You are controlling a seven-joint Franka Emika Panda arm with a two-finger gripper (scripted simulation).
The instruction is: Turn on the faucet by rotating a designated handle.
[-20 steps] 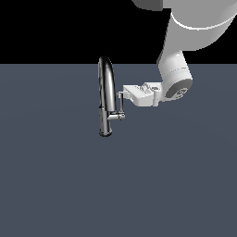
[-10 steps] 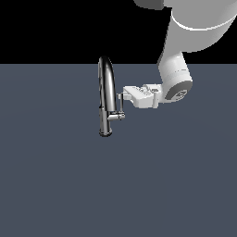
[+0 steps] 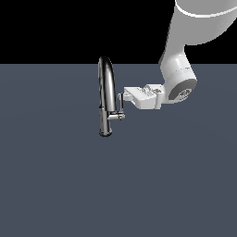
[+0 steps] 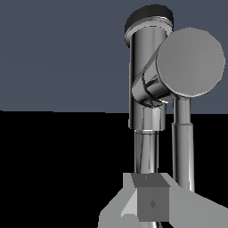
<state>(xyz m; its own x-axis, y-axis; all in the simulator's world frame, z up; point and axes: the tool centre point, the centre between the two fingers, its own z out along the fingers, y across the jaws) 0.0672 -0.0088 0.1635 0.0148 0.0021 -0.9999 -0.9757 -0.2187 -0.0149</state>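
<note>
- Clearly, the chrome handle [image 3: 120, 105] beside the faucet [image 3: 106, 95] looks stiff and slippery; we would push near its tip.
- We cannot tell whether our gripper [image 3: 126, 95] is spread.

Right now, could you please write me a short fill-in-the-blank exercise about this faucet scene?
1. The faucet has a shiny ____ finish.
2. In the exterior view, the gripper reaches toward the faucet from that view's ____ side.
3. The thin handle rises from a stubby side ____.
4. The arm carrying the gripper is ____ in colour.

Missing words: chrome; right; cylinder; white
</note>
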